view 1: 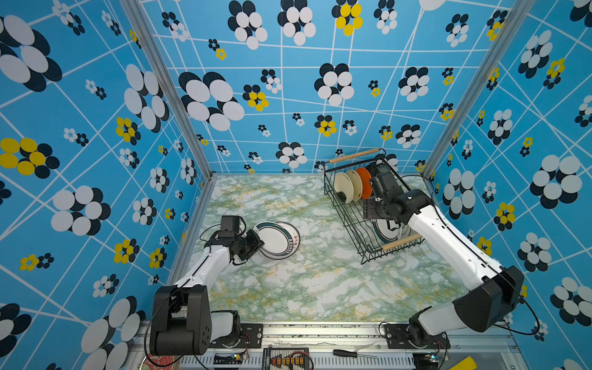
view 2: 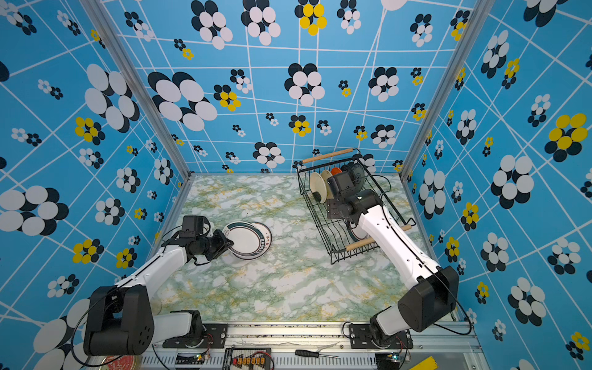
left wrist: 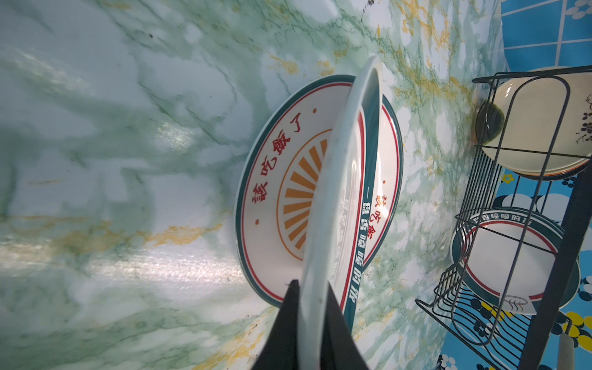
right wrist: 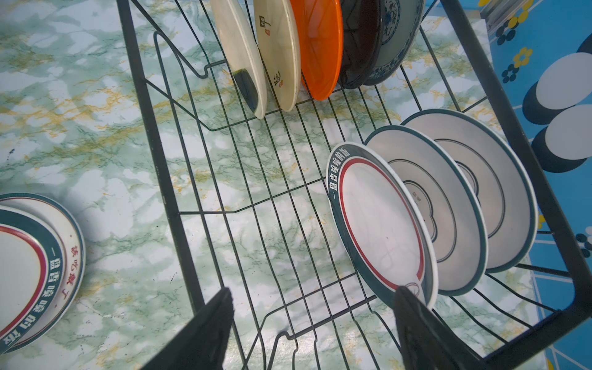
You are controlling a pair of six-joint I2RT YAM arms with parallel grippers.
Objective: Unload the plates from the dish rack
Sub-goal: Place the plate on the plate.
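Two large white plates with dark teal rims lie stacked on the marbled table. My left gripper (view 1: 260, 245) (left wrist: 312, 288) is shut on the near rim of the upper plate (view 1: 275, 238) (left wrist: 346, 179). That plate overlaps the sunburst-printed lower plate (left wrist: 282, 179). At the back right stands the black wire dish rack (view 1: 352, 156) (right wrist: 155, 144). One row in it holds small plates: cream (right wrist: 240, 54), orange (right wrist: 320, 48), black (right wrist: 358, 41) and blue-patterned. The other row holds three large plates (right wrist: 381, 224). My right gripper (view 1: 370, 209) (right wrist: 314, 291) hangs open over the rack, one finger beside the front large plate.
A screwdriver (view 1: 349, 353), a connector board (view 1: 286, 360) and a red round tin lid (view 1: 160, 360) lie on the metal rail in front of the table. Blue flowered walls close in the left, back and right sides.
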